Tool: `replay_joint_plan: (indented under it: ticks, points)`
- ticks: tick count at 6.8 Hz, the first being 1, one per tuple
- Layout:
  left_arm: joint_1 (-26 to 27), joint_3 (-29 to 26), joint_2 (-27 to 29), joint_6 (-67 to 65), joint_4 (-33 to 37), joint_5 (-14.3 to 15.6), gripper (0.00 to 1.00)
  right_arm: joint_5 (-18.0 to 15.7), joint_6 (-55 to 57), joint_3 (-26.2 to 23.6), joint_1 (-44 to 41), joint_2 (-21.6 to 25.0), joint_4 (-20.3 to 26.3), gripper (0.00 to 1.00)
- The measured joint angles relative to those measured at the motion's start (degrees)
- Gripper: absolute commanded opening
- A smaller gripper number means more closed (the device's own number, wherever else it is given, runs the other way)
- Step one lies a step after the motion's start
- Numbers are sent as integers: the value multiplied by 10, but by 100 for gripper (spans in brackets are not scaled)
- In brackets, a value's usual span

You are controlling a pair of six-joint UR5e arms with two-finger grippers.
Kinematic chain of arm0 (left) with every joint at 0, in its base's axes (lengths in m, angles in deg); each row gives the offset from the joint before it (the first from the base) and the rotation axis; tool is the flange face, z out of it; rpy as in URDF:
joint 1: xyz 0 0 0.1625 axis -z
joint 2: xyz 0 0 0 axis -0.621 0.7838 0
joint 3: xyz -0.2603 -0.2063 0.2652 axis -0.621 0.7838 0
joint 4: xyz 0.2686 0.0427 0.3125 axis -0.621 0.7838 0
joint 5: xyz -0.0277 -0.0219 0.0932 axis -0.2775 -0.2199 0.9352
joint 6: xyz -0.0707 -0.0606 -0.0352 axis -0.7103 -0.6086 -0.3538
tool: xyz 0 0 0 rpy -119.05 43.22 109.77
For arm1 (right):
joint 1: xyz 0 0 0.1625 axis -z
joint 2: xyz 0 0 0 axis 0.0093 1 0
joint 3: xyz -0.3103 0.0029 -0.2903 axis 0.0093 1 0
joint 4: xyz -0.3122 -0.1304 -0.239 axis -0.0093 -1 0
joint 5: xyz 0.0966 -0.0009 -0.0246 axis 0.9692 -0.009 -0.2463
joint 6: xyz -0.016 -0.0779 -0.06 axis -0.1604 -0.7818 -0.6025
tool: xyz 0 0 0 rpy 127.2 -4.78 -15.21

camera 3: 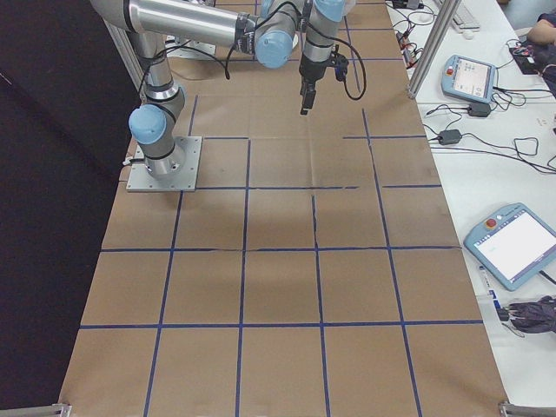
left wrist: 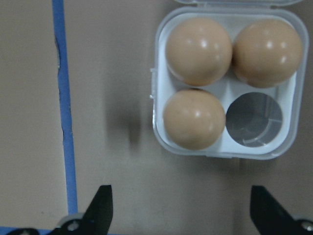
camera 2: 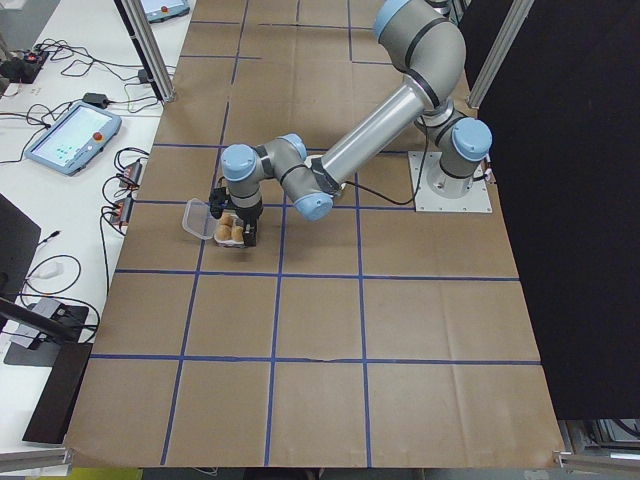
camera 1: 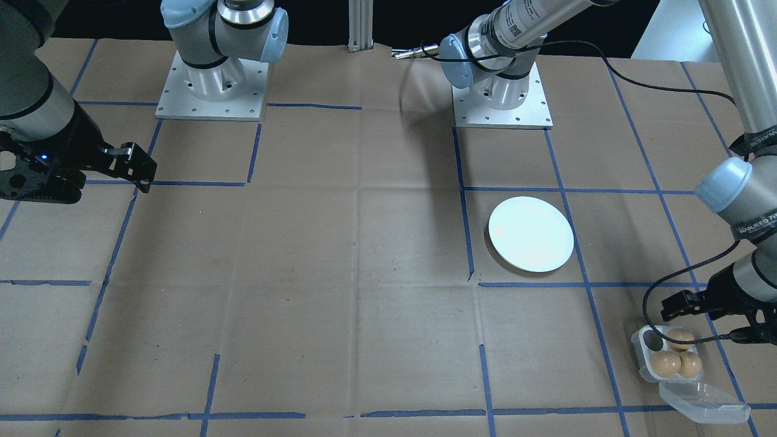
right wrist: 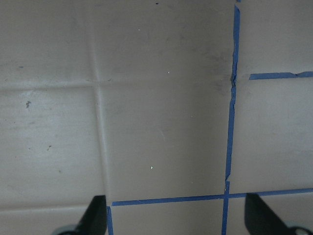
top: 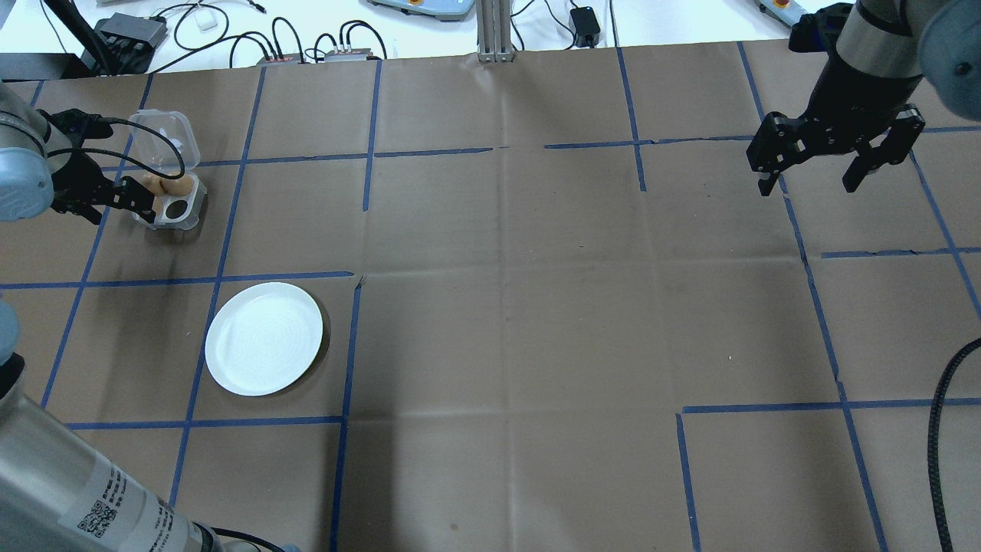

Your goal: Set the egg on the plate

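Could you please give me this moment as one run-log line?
left gripper: open, beside egg tray | eggs: three in tray | plate: bare | right gripper: open, idle

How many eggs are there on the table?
3, all in the egg tray: two eggs by the lid hinge, one beside the empty hole. None on the plate.

Clear lid cut off (left wrist view's top edge).

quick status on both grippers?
Left gripper: open, empty, beside the egg tray.
Right gripper: open, empty, over bare table.
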Motion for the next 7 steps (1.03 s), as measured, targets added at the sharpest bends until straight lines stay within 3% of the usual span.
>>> replay_joint_plan:
  ticks: [6, 7]
  points:
    - [13, -39, 32, -1, -4, -12, 99, 0, 0, 0, 0, 0, 0, 100]
    - [14, -38, 33, -1, -3, -17, 93, 0, 0, 0, 0, 0, 0, 100]
